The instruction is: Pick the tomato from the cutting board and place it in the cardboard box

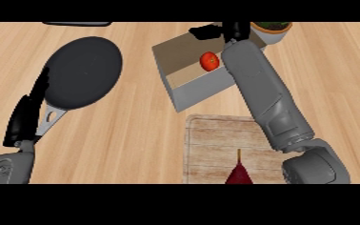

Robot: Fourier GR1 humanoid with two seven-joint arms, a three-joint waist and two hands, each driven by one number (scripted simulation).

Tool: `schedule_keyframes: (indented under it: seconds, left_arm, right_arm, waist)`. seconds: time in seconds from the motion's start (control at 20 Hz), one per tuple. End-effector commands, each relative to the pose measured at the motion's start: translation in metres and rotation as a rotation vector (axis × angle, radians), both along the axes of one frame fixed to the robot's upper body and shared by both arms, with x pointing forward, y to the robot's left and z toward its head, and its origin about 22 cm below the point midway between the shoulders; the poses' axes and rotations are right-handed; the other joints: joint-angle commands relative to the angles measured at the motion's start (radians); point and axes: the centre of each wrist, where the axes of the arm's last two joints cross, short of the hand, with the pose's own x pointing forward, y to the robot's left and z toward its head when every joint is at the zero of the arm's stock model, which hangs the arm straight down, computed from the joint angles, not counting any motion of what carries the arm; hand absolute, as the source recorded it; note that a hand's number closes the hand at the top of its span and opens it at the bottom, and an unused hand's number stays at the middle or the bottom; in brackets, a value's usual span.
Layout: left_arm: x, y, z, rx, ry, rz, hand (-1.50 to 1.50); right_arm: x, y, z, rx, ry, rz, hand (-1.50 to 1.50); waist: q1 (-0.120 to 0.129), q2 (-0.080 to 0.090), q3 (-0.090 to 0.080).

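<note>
The red tomato (209,61) lies inside the cardboard box (184,83), close to the box's near wall and apart from any hand. My right forearm reaches up from the lower right over the box's right side. My right hand (233,31) hangs above the box's far corner, and its fingers (204,32) stretch left, straight, holding nothing. The wooden cutting board (211,145) sits below the box, and no tomato is on it. My left hand (22,118) rests open at the left edge, fingers up.
A black frying pan (83,71) lies at the left, its handle running down beside my left hand. A dark red pointed vegetable (239,174) sits on the board's lower edge. A potted plant (271,28) stands right of the box. A dark object (77,23) shows at the top.
</note>
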Motion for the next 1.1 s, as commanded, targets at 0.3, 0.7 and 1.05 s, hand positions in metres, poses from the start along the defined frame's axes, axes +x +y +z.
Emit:
schedule_keyframes:
  seconds: [0.3,0.7,1.05]
  left_arm:
    - [0.005,0.013,0.011,0.002,0.008,0.051,0.0]
    - [-0.018,0.01,-0.013,-0.004,0.016,0.07,0.0]
    - [-0.032,0.025,0.001,0.006,0.036,0.074,0.0]
  right_arm:
    - [-0.001,-0.071,-0.011,0.222,-0.141,-0.014,-1.5]
    - [-0.021,-0.169,-0.021,0.228,-0.128,-0.112,-1.5]
    - [-0.077,-0.273,-0.019,0.166,-0.083,-0.102,-1.5]
  waist:
    - [-0.055,-0.019,0.0]
    - [-0.074,-0.027,0.0]
    - [-0.08,-0.032,-0.001]
